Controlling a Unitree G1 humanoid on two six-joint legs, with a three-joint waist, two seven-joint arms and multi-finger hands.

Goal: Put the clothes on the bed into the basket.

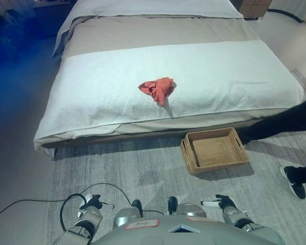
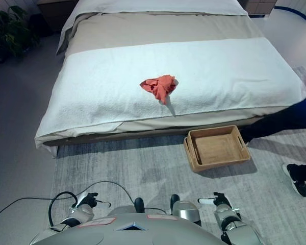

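A crumpled red-orange cloth lies on the white blanket near the foot of the bed. A light wicker basket sits on the grey rug just below the bed's foot edge, to the right of the cloth, with nothing in it. My left hand shows at the bottom left and my right hand at the bottom right, both low over the rug and far from cloth and basket. Neither holds anything, and their fingers aren't clenched, though how far open they stand is too small to tell.
A person's dark-clad leg and black shoe stand on the rug right of the basket. A potted plant is left of the bed. The bed's far half carries a beige cover and white pillow area.
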